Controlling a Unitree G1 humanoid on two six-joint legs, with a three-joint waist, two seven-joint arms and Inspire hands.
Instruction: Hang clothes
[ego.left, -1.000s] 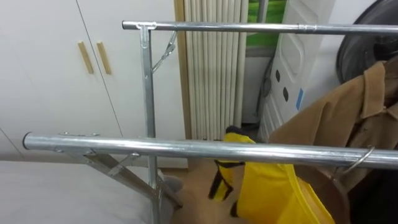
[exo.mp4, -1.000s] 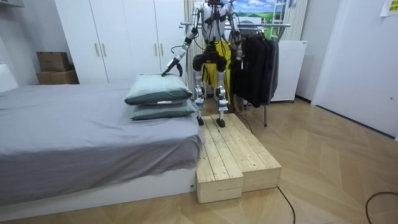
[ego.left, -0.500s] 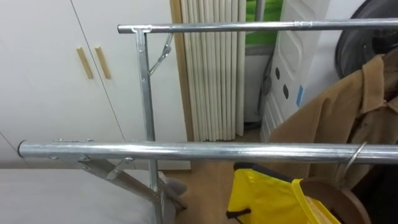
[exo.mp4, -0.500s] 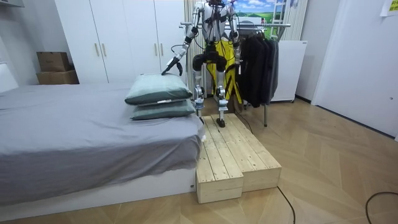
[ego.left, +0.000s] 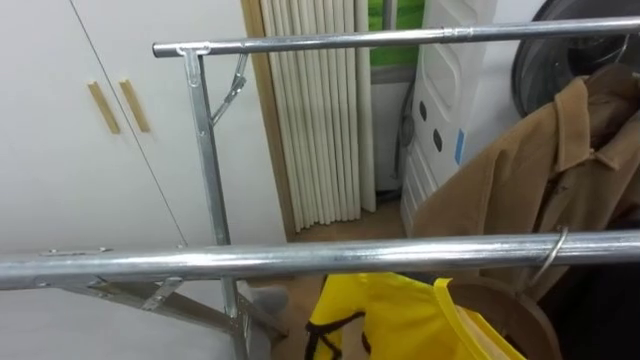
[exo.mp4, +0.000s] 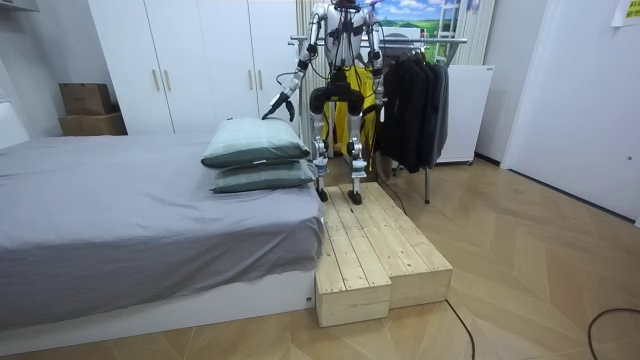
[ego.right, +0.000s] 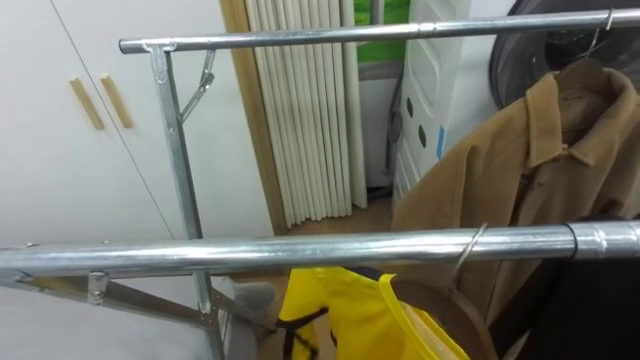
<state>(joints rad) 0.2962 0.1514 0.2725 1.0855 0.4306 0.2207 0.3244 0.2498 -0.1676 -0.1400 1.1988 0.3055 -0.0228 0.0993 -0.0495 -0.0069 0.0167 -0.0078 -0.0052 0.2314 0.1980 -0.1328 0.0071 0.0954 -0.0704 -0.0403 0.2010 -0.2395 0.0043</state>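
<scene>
A yellow garment (ego.left: 400, 315) hangs just under the near rail (ego.left: 300, 258) of a metal clothes rack. Its hanger's wire hook (ego.left: 552, 258) is over that rail at the right. A brown coat (ego.left: 520, 180) hangs farther back at the right, below the far rail (ego.left: 350, 40). In the room view I stand on a wooden platform (exo.mp4: 375, 250), facing the rack. My left hand (exo.mp4: 272, 107) is stretched out towards the room view's left, above the pillows (exo.mp4: 255, 150). My right hand (exo.mp4: 381, 87) is at the rack beside the yellow garment (exo.mp4: 362, 95); its hold is too small to read.
A white wardrobe (ego.left: 80, 120) with wooden handles stands at the left, a beige curtain (ego.left: 320, 130) behind the rack. Dark clothes (exo.mp4: 415, 100) fill the rack's right part. A grey bed (exo.mp4: 120, 200) lies by the platform, and cardboard boxes (exo.mp4: 88, 105) stand beyond it.
The eye view has swung to the right, so the rack and wardrobe sit further left. The yellow garment has swung a little under the near rail. My left arm has moved a little.
</scene>
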